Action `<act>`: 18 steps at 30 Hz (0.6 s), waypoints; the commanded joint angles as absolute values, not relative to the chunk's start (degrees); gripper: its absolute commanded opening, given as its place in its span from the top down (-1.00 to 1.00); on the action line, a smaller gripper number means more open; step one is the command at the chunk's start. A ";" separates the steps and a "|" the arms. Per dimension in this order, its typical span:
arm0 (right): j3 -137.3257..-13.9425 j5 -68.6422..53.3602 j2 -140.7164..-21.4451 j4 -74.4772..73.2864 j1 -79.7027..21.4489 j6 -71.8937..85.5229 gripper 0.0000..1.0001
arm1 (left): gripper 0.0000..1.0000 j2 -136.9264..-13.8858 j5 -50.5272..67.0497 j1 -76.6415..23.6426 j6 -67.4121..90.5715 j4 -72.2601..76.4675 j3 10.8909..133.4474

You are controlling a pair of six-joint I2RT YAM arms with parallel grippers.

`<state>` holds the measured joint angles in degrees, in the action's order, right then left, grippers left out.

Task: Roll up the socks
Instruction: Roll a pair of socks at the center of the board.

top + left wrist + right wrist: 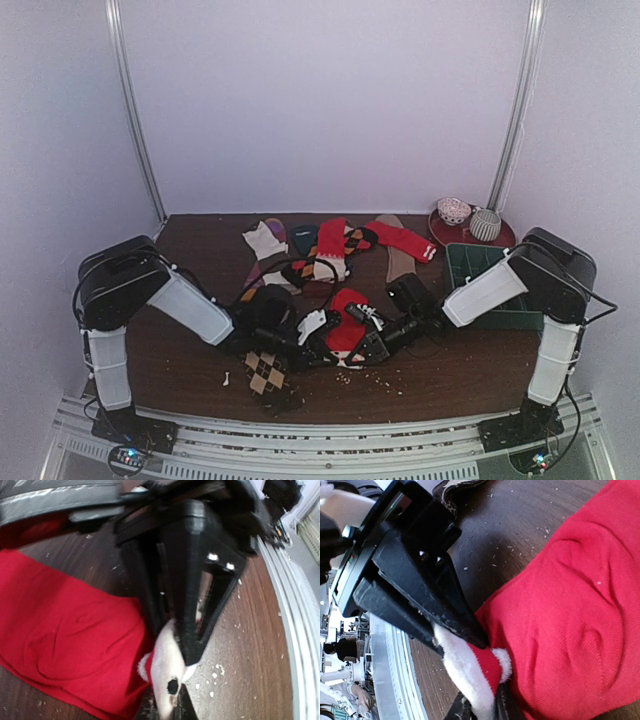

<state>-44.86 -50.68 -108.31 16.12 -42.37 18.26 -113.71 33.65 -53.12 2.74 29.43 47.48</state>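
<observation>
The red sock [347, 312] lies bunched on the dark table between both arms. It fills the left of the left wrist view [65, 645] and the right of the right wrist view [575, 610]. Its white-and-red striped cuff [167, 667] [480, 672] is pinched from both sides. My left gripper [330, 345] [175, 707] and right gripper [360, 343] [482, 710] are both shut on it, tips almost touching. The brown argyle sock [265, 371] lies flat near the table's front, left of the grippers.
A pile of other patterned socks [320, 250] lies at the back. A green tray [480, 268] stands at the right, with two bowls on a red plate [470, 225] behind it. Light crumbs [345, 378] dot the wood near the front rail [330, 440].
</observation>
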 commanded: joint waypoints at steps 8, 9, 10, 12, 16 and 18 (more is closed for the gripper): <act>-37.44 -41.25 -101.99 11.53 -42.43 14.45 0.42 | 1.00 -113.49 32.95 -53.09 13.62 17.31 48.75; -36.15 -39.72 -99.80 13.82 -42.57 13.79 0.40 | 1.00 -113.61 32.43 -53.00 14.48 15.68 48.70; -34.84 -38.05 -97.22 15.99 -42.92 12.91 0.36 | 1.00 -113.69 32.28 -52.93 15.27 14.39 48.60; -32.28 -33.15 -92.25 19.12 -44.49 9.52 0.27 | 1.00 -113.94 32.07 -52.70 16.67 12.08 48.66; -29.68 -17.55 -84.38 21.65 -52.21 -2.09 -0.09 | 1.00 -114.07 31.58 -52.32 19.18 8.54 49.22; -29.13 -10.49 -82.88 23.20 -57.18 -7.62 -0.13 | 1.00 -114.18 31.71 -52.21 20.26 7.08 49.75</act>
